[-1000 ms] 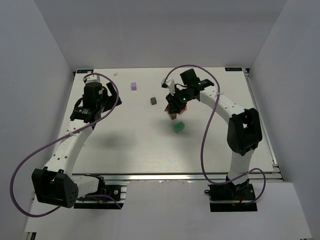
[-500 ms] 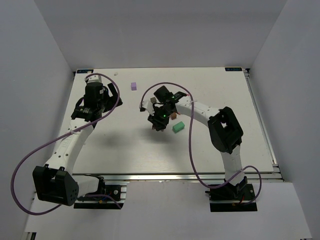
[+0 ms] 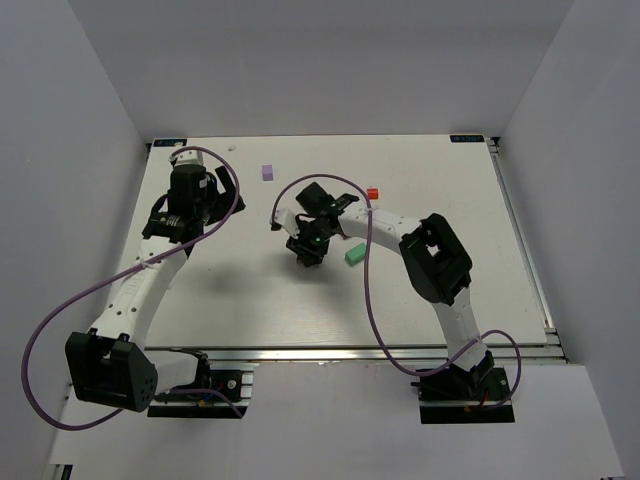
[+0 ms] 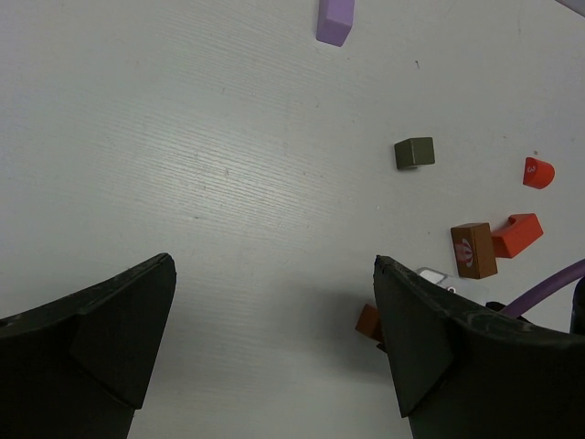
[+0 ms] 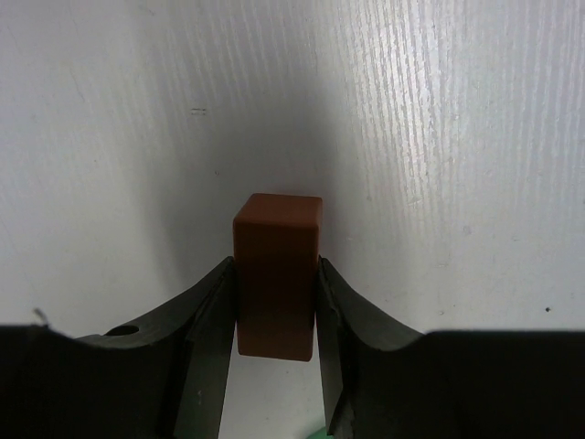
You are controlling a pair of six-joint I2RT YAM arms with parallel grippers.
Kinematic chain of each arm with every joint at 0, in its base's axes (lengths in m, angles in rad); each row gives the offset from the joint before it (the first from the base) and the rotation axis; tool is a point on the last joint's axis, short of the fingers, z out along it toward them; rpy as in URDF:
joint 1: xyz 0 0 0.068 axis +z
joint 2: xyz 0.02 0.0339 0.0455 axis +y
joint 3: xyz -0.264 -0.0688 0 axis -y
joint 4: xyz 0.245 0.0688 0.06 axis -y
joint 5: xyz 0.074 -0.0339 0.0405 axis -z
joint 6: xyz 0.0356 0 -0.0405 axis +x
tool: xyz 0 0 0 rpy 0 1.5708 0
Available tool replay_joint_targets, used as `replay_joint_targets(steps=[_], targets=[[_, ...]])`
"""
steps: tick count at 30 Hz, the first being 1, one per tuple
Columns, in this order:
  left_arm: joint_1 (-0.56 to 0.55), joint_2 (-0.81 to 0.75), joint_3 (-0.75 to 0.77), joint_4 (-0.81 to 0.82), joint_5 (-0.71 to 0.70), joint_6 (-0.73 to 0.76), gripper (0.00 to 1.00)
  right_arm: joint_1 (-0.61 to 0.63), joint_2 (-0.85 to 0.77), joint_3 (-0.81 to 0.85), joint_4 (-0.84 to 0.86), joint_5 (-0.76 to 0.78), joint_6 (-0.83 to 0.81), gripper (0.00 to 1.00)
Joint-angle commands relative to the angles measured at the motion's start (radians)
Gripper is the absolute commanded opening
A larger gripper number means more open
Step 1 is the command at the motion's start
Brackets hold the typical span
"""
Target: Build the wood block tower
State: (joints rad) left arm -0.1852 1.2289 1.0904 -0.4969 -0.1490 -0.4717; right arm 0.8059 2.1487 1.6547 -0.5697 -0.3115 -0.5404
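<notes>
My right gripper (image 3: 308,252) (image 5: 277,274) is shut on a brown bar (image 5: 277,283), which hangs upright just above the white table (image 3: 250,290). The same brown bar (image 4: 369,322) peeks out beside the left wrist's finger. Loose wood blocks lie around: a lilac block (image 3: 267,171) (image 4: 335,20), a green block (image 3: 355,254), a red block (image 3: 372,193), a dark grey cube (image 4: 414,152), a red arch (image 4: 518,234) and a brown picture block (image 4: 473,251). My left gripper (image 3: 213,190) (image 4: 272,274) hovers open and empty at the left. No tower is in view.
White walls (image 3: 100,150) close in the table on the left, back and right. A purple cable (image 4: 548,283) loops off the right arm near the blocks. A metal rail (image 3: 350,352) runs along the near edge.
My right arm has swung left and toward the front with the brown bar, away from the green block. The red block behind it is now uncovered. The left arm has barely moved.
</notes>
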Motion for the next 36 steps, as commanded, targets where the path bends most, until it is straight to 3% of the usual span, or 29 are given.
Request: replay_joint_targets(steps=[1,6,7,11,18,23,29,36], targets=[[0.001,-0.011,0.019,-0.005,-0.009,0.002,0.98,0.013,0.000,0.010,0.033,0.014,0.005,0.41],[0.001,-0.012,0.020,-0.009,-0.014,0.002,0.98,0.013,-0.016,0.007,0.028,0.011,-0.010,0.61],[0.001,-0.012,0.020,-0.008,-0.014,0.002,0.98,0.015,-0.027,0.005,0.033,0.011,-0.012,0.73],[0.001,-0.012,0.022,-0.011,-0.015,0.004,0.98,0.012,-0.064,0.002,0.056,0.017,-0.018,0.89],[0.001,-0.019,0.022,-0.009,-0.024,0.007,0.98,-0.039,-0.182,-0.081,0.238,0.049,0.078,0.89],[0.001,-0.012,0.023,-0.012,-0.032,0.010,0.98,-0.154,-0.242,-0.124,0.332,0.040,0.213,0.89],[0.000,-0.008,0.028,-0.017,-0.047,0.016,0.98,-0.280,-0.164,-0.030,0.222,0.066,0.301,0.87],[0.001,-0.009,0.026,-0.017,-0.047,0.016,0.98,-0.304,-0.072,0.045,0.136,0.094,0.306,0.81]])
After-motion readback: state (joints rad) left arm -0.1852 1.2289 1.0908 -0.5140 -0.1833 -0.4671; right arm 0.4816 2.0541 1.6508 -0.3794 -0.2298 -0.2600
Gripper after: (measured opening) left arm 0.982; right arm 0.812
